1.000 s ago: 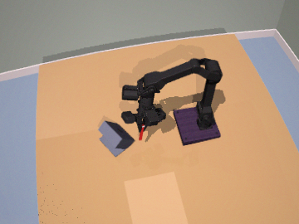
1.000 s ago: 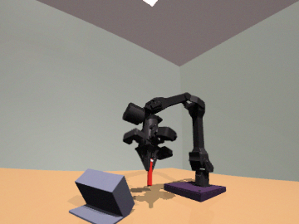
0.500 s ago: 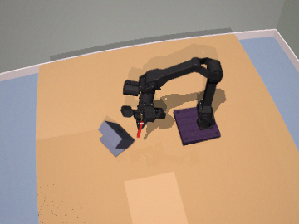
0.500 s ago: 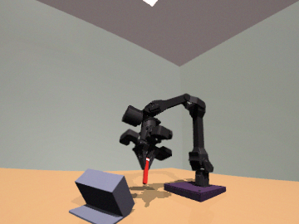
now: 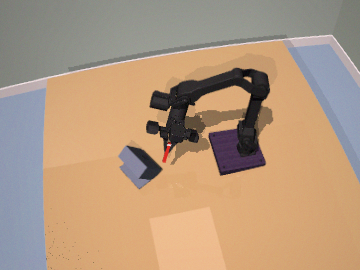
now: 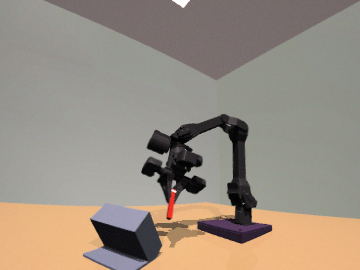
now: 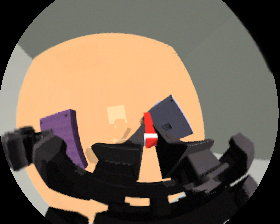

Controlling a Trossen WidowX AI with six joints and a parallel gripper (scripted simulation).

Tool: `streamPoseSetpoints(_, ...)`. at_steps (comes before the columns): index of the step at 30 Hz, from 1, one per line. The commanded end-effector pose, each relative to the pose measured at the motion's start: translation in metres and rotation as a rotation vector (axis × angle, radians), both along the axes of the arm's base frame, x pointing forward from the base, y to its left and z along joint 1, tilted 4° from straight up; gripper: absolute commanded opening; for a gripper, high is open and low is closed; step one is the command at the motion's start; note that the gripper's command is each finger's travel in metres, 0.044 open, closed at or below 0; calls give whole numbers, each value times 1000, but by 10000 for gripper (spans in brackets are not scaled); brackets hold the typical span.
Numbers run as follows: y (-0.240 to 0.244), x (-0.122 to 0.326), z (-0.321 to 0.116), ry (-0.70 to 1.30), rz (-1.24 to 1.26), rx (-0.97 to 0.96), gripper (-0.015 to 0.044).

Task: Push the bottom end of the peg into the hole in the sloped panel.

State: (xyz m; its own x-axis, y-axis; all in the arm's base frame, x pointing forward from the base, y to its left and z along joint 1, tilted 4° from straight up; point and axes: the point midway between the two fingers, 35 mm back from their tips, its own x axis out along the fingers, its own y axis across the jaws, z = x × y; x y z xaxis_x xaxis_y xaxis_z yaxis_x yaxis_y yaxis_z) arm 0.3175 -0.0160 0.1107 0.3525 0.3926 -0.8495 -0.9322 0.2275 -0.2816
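Top view shows the black six-joint arm [image 5: 215, 83] [image 6: 240, 157] arching from its purple base plate [image 5: 226, 163] [image 6: 210, 226] [image 7: 61, 125], right of the frame's middle, toward the centre, where its pincer [image 5: 169, 145] [image 6: 171, 196] [image 7: 149, 142] points down and toward the bottom of the picture. The pincer is closed on the red peg [image 5: 166, 154] [image 6: 171, 207] [image 7: 148, 125], gripping it at its upper end, by a white band [image 5: 169, 144] [image 6: 173, 191] [image 7: 150, 139]. Just left of the peg, in the lower left of the middle, the grey-blue sloped block [image 5: 146, 166] [image 6: 122, 232] [image 7: 175, 115] rests on the tan bench [image 5: 100, 207] [image 6: 40, 232] [image 7: 100, 65], its dark face turned toward the peg. Exterior view puts the block at the lower left with a thin flat lip [image 6: 105, 258] along its foot, the base plate at the lower right, and the peg between them, nearer the block in the picture. The peg hangs above the bench, apart from the block, slightly tilted, its lower end leaning left. Wrist view has the peg near the middle, between the pincer's dark fingers, with the block just behind it to the right. A small dark square hole [image 7: 167, 127] shows in the block's face, and the peg is outside it. The base plate lies at the left of that view.
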Motion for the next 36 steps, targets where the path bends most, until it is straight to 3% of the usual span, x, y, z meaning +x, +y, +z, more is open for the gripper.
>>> streamPoseSetpoints(1,-3,1,2,-7,-40,24,0)
streamPoseSetpoints(36,-41,-3,8,-16,-400,241,0)
